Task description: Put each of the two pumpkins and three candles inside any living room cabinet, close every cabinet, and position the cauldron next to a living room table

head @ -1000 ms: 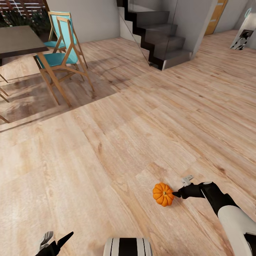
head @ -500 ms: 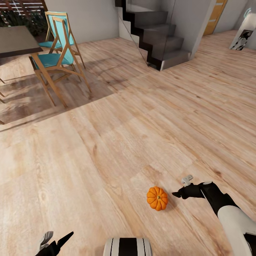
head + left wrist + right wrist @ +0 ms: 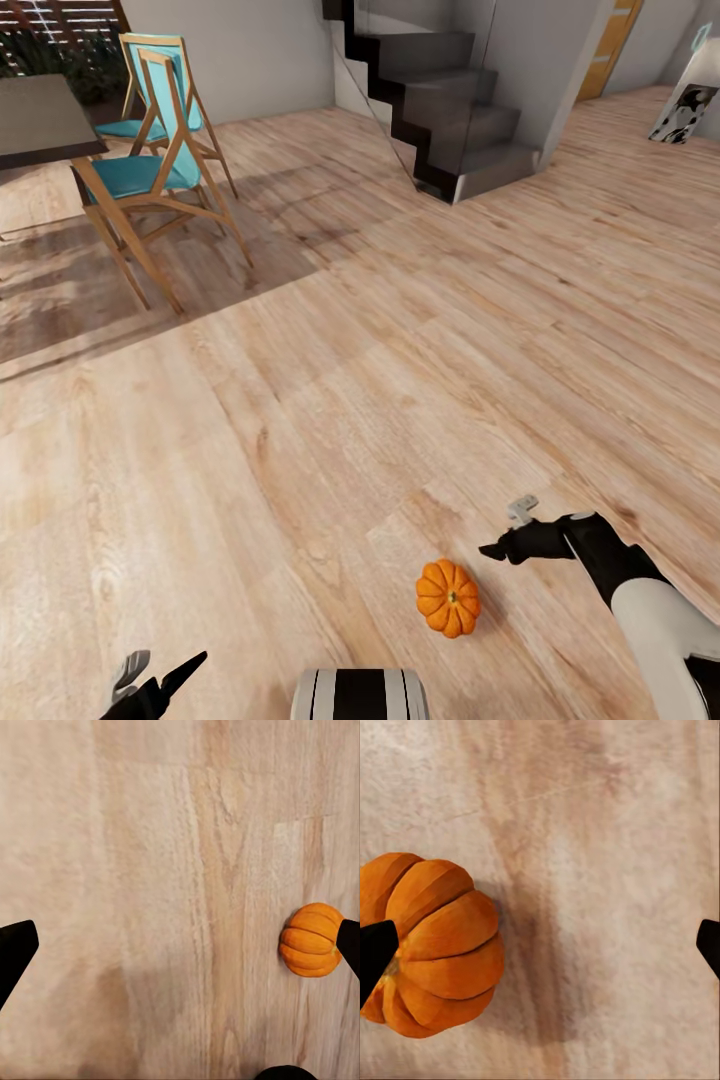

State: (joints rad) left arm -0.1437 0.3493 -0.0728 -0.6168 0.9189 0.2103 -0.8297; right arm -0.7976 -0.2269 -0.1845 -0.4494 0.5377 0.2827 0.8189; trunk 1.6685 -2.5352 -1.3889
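Observation:
One bright orange ribbed pumpkin (image 3: 448,597) lies on the wooden floor just in front of my base. My right gripper (image 3: 503,530) hovers open a short way beyond it and to its right, without touching it. In the right wrist view the pumpkin (image 3: 431,945) sits by one fingertip (image 3: 375,952), off to the side of the open gap. My left gripper (image 3: 160,668) hangs open at the lower left, holding nothing. Its wrist view shows the pumpkin (image 3: 311,940) beside one fingertip (image 3: 349,943). The cabinet, candles, cauldron and glass-topped table are out of view.
A dark-topped dining table (image 3: 40,120) with two teal and wood chairs (image 3: 150,170) stands at the far left. Dark stairs (image 3: 450,110) rise at the back centre. A framed picture (image 3: 685,110) leans at the far right. Open wooden floor (image 3: 350,380) lies between.
The pumpkin, which touched my right fingertip a second ago, now lies apart from it, nearer my base. The whole view has shifted slightly, so the chairs sit further left.

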